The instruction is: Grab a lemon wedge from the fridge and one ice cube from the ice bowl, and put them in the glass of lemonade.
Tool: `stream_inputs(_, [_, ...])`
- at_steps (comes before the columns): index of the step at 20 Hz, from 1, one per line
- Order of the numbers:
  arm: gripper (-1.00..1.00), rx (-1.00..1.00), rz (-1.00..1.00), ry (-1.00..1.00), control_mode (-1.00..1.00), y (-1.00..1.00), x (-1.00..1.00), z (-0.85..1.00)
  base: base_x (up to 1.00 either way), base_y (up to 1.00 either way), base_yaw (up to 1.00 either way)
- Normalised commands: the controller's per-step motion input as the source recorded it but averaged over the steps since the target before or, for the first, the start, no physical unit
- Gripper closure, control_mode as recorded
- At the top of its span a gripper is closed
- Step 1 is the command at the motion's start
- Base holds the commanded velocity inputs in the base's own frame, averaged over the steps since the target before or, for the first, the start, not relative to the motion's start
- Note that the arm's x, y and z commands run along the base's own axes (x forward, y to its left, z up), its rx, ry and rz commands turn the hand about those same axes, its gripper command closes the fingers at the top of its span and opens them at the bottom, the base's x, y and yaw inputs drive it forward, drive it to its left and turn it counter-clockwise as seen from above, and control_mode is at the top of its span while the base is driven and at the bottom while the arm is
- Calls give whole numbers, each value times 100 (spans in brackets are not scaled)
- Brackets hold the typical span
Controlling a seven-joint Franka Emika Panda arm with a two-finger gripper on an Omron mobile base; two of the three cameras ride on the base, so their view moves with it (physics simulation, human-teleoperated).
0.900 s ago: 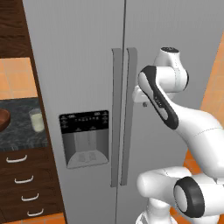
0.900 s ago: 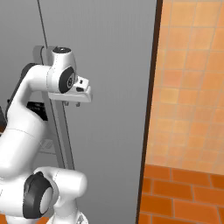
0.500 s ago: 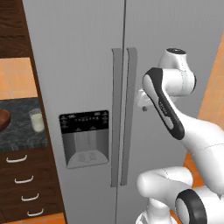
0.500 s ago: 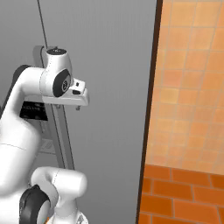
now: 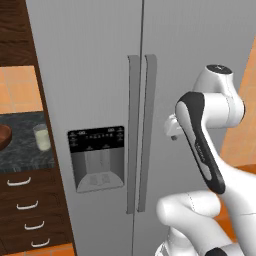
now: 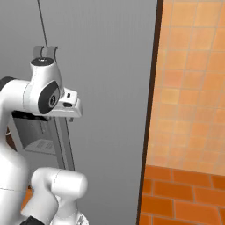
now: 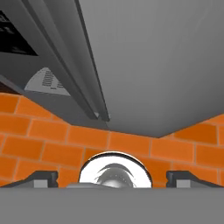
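While the gripper (image 7: pixel 113 177) hangs with its fingers (image 7: pixel 43 177) spread wide and nothing between them, the fridge (image 5: pixel 100 75) stands shut just ahead of it. Its two long handles (image 5: pixel 140 130) lie off to one side of the hand, apart from the tips. Beyond the fridge's lower edge, bare brick floor (image 7: pixel 39 131) stretches away. Far across the doors from the hand, the glass of lemonade (image 5: pixel 41 137) sits on a dark counter (image 5: pixel 20 155).

Even, shadowless rendered light; slightly soft, pixelated edges.
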Motion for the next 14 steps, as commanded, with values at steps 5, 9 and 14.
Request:
stream_inputs(5, [-100,0,0,0,100,3,-1,0,-4,10,0])
stream_inputs(9, [-100,0,0,0,100,0,0,0,-32,55,0])
stream_inputs(14, [-100,0,0,0,100,0,0,0,-77,8,0])
